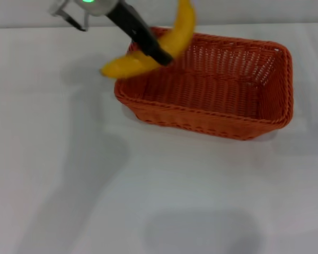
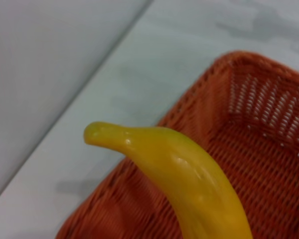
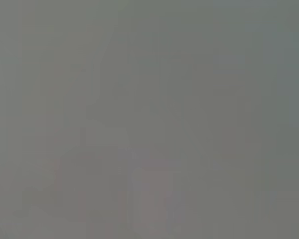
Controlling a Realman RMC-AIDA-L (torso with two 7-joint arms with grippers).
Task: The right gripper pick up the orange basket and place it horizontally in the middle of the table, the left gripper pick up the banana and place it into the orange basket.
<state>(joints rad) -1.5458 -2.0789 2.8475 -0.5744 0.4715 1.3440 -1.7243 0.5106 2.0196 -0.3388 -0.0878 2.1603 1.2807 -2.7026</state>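
The orange basket [image 1: 212, 87] lies lengthwise near the back of the white table [image 1: 69, 174], with nothing inside it. My left gripper [image 1: 160, 54] reaches in from the upper left and is shut on the banana [image 1: 172, 42]. It holds the curved yellow fruit in the air over the basket's left rim, one end jutting out past the rim. In the left wrist view the banana [image 2: 184, 179] hangs above the basket [image 2: 259, 149] near its corner. The right gripper is out of view, and the right wrist view shows only flat grey.
A pale wall [image 1: 228, 10] runs along the far edge of the table behind the basket. Bare white tabletop lies in front of and to the left of the basket.
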